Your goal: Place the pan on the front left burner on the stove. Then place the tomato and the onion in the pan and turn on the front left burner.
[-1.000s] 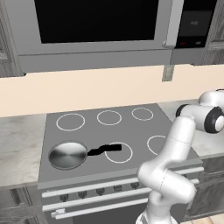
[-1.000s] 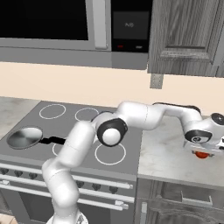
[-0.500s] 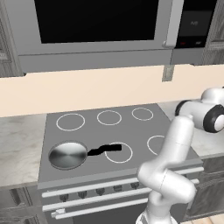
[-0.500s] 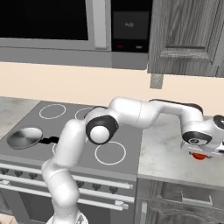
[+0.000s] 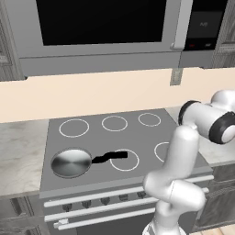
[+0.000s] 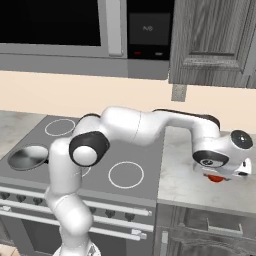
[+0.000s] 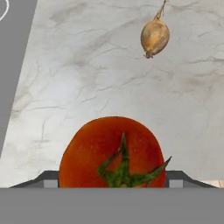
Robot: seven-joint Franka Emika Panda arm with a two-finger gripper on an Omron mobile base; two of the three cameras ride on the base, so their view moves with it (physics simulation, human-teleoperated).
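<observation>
Marble counter point(image 7: 87, 87) right of the stove point(image 5: 137, 137): gripper point(image 6: 220, 172) is closed on the tomato point(image 7: 113, 151), holding it. Onion point(image 7: 154, 37) lies well apart. Pan point(image 5: 71, 162) is seated on the front left burner. Tomato pickup judged in hand; carrying it to the pan needed next.

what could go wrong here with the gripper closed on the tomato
1. The tomato is round and is held above the marble counter; with the gripper closed on it, an off-centre grip might squirt it sideways.
2. If it rolls, it may bump the onion lying apart on the same counter.
3. The pan sits across the stove, so a weak grip could drop it on the way.
</observation>
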